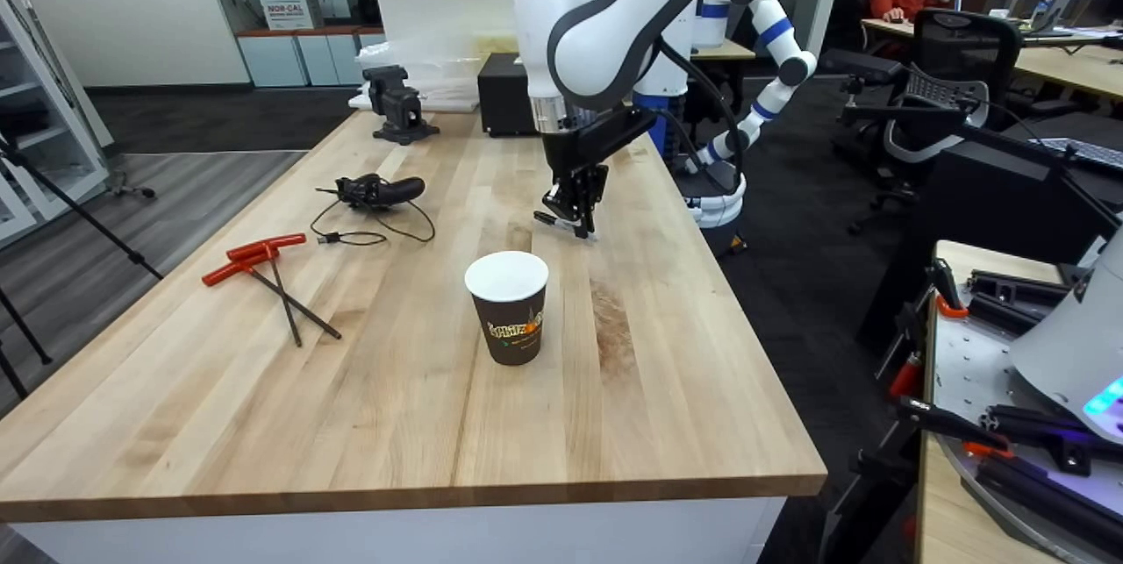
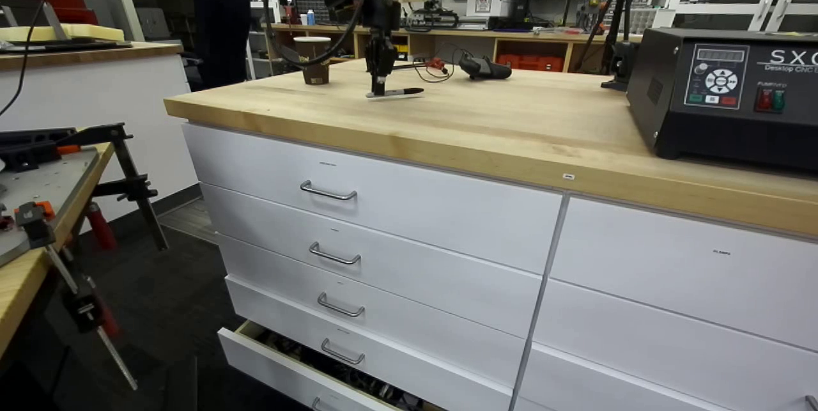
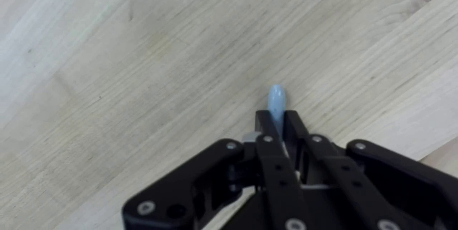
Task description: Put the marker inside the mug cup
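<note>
The marker (image 1: 546,218) has a dark cap and a pale body. It lies flat at table level in both exterior views (image 2: 404,91); I cannot tell if it touches the wood. My gripper (image 3: 277,113) points down with its fingertips against both sides of the marker. The marker's rounded pale end (image 3: 276,97) sticks out past the fingertips in the wrist view; the rest of it is hidden by the fingers. The mug cup (image 1: 511,323), white-rimmed with a dark brown band, stands upright, apart from the gripper. It also shows behind a robot cable in an exterior view (image 2: 316,73).
Red-handled tools (image 1: 268,255) and a black cable tangle (image 1: 377,193) lie on the wooden table (image 1: 351,424). A black vise (image 1: 402,108) and a black control box (image 2: 722,104) stand at the table's far end. The table's long edge runs close to the gripper.
</note>
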